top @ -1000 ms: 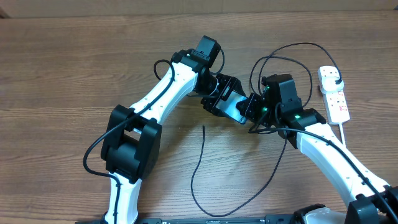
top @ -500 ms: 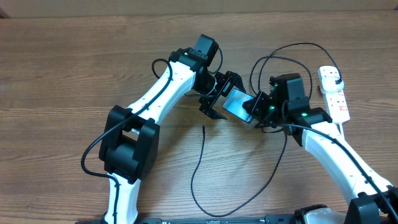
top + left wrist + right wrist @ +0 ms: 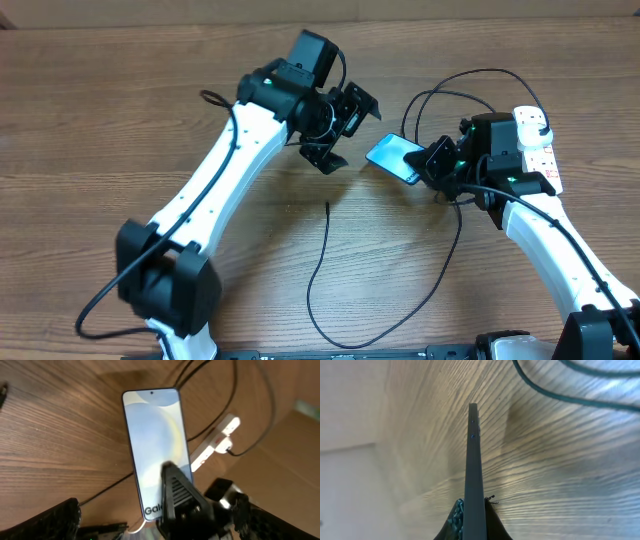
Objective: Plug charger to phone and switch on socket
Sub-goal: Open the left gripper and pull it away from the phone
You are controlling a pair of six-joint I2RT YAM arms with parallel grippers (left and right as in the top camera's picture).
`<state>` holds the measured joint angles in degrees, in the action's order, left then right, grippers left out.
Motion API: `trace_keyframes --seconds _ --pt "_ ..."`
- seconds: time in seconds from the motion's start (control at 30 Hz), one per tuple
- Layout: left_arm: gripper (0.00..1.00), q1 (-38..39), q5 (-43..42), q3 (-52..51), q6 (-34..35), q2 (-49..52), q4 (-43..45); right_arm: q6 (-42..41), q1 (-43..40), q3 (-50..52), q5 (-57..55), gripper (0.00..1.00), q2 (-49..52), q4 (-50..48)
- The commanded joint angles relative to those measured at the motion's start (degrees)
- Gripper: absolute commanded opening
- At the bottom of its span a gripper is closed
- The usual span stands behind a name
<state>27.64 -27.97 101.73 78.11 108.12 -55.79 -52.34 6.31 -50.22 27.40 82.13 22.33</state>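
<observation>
One phone (image 3: 392, 155) clamped in right gripper (image 3: 427, 166); left gripper (image 3: 345, 130) spread, well apart.

we see the phone (image 3: 393, 153), pale blue screen up and tilted, pinched at one short edge by the right tool (image 3: 426, 161), the thin black charger (image 3: 327, 220) lying loose on the surface (image 3: 120, 120) with its tip free, apart from the phone, its cable looping over to the white socket (image 3: 548, 172).

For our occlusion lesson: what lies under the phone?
Bare wooden table and the charger cable, passing beneath the phone; its middle stretch is covered. The right end effector hides the phone's bottom edge.
</observation>
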Motion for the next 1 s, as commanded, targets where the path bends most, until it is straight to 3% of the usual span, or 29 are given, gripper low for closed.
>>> trace_keyframes --seconds 0.0,0.17,0.33,0.5,0.77,0.97 --pt "1.00 -0.35 4.44 1.20 -1.01 -1.88 -1.05 -10.86 -0.28 -1.25 4.44 0.04 -0.15 -2.27" --pt "1.00 -0.37 4.46 1.18 -0.98 -1.95 -1.16 -23.78 -0.28 -1.22 4.81 0.04 -0.15 -4.31" --pt "1.00 -0.35 5.14 1.18 -0.98 -1.95 -1.14 -31.71 -0.28 -1.22 5.92 0.04 -0.15 -4.57" --pt "0.99 -0.98 4.83 1.18 -4.42 -1.79 1.11 -32.11 -0.28 -1.25 7.21 0.04 -0.15 -8.22" --pt "0.99 -4.42 -3.28 1.05 -10.75 -1.68 6.69 -32.06 -0.96 -1.22 7.21 0.04 -0.13 -11.21" --pt "1.00 -6.64 -9.66 -1.40 -11.23 -1.68 11.17 -32.06 -2.86 -1.25 7.28 0.04 -0.13 -12.94"
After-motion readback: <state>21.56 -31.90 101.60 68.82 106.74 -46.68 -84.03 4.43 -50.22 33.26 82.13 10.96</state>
